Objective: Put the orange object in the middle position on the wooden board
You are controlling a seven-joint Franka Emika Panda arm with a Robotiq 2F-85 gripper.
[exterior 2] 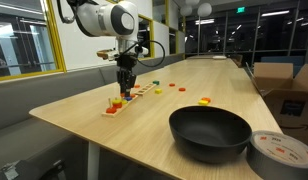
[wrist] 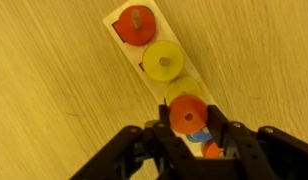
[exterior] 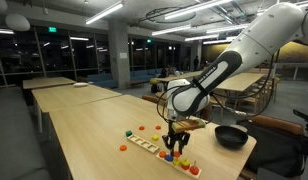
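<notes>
Arm comes down from upper right in an exterior view, elbow bent, wrist pointing straight down over surface. Tool hangs vertical above wooden board. In wrist view, orange object sits between fingers, over board, just beside yellow piece; red piece beyond that. Tool pressed in, pinching orange object from both sides. Contact between object and board: cannot tell.

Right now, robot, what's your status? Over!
Gripper shut on the orange object. Held over the wooden board, just past the yellow piece. Blue piece close beside it; seated or not, cannot tell.
</notes>
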